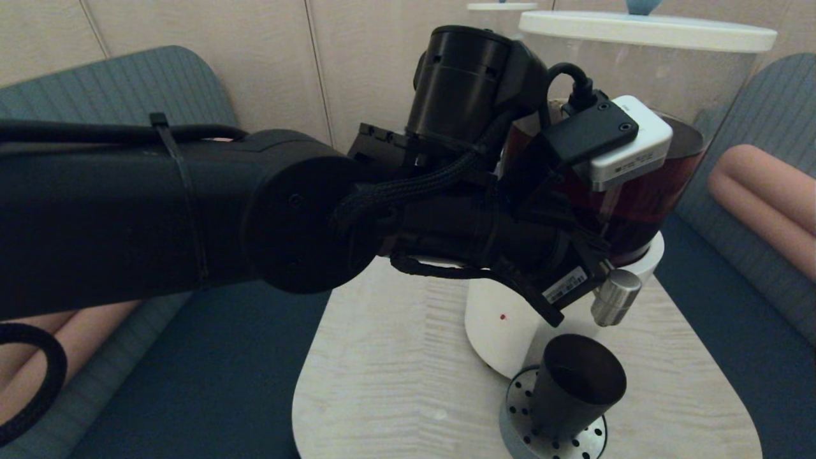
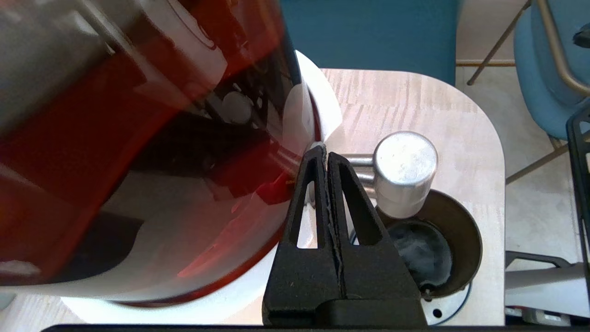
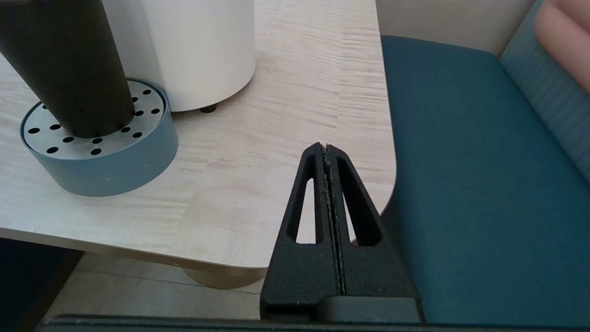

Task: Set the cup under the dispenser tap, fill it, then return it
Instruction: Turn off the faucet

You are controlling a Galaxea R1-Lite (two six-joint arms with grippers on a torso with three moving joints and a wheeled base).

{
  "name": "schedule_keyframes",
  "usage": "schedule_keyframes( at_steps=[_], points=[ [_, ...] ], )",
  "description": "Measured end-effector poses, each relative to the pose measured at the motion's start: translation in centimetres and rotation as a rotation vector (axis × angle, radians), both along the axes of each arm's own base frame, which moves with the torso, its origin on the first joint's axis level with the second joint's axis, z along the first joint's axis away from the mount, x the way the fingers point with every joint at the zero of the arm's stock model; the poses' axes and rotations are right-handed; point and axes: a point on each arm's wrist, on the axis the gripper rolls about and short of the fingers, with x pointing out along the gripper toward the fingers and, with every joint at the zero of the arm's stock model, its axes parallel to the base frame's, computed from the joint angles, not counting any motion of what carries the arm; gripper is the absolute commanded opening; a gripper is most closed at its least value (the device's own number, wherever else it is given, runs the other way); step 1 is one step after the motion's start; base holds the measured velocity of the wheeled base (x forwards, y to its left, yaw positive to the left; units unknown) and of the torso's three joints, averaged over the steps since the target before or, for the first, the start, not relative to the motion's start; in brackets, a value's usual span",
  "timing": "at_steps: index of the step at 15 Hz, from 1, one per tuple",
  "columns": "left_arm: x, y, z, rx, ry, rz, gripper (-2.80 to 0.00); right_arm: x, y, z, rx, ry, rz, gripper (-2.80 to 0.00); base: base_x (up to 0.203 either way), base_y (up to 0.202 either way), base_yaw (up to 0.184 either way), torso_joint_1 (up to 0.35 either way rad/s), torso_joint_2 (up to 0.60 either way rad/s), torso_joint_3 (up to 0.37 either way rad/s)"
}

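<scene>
Now the cup [image 1: 577,386] is standing on the drip tray [image 1: 519,421], directly below the tap [image 1: 615,297].

Up beside the tap, the left gripper [image 2: 321,154] is reaching in with its fingers pressed together and holding nothing, the tips lying against the tap's stem where it meets the dispenser [image 1: 644,191]; whether they are pushing on it cannot be told. The tap's chunky steel nozzle is hanging just over the cup's rim, apart from it, and something dark and wet is showing at the bottom of the cup. The right gripper [image 3: 326,150] is idling well away from the tap, over the near edge of the table [image 3: 286,138] beside the drip tray, its fingers likewise closed together on nothing.
</scene>
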Motion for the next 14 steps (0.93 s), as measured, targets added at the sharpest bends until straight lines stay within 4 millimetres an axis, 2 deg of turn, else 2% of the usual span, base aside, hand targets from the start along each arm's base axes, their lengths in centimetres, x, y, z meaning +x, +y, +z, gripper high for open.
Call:
schedule_keyframes(
  at_steps=[4, 8, 11, 14],
  points=[
    [-0.2, 0.3, 0.1, 0.003, 0.002, 0.007, -2.80, 0.0, 0.0, 0.0, 0.000, 0.000, 0.000, -2.80, 0.000, 0.000, 0.000, 0.000, 0.00, 0.000],
    [-0.9, 1.4, 0.5, 0.001, 0.022, 0.031, -2.80, 0.0, 0.0, 0.0, 0.000, 0.000, 0.000, -2.80, 0.000, 0.000, 0.000, 0.000, 0.00, 0.000],
    [-2.0, 3.0, 2.1, -0.065, 0.100, 0.062, -2.80, 0.0, 0.0, 0.0, 0.000, 0.000, 0.000, -2.80, 0.000, 0.000, 0.000, 0.000, 0.00, 0.000],
    [-3.8, 5.5, 4.0, -0.151, 0.202, 0.092, -2.80, 0.0, 0.0, 0.0, 0.000, 0.000, 0.000, -2.80, 0.000, 0.000, 0.000, 0.000, 0.00, 0.000]
  ],
)
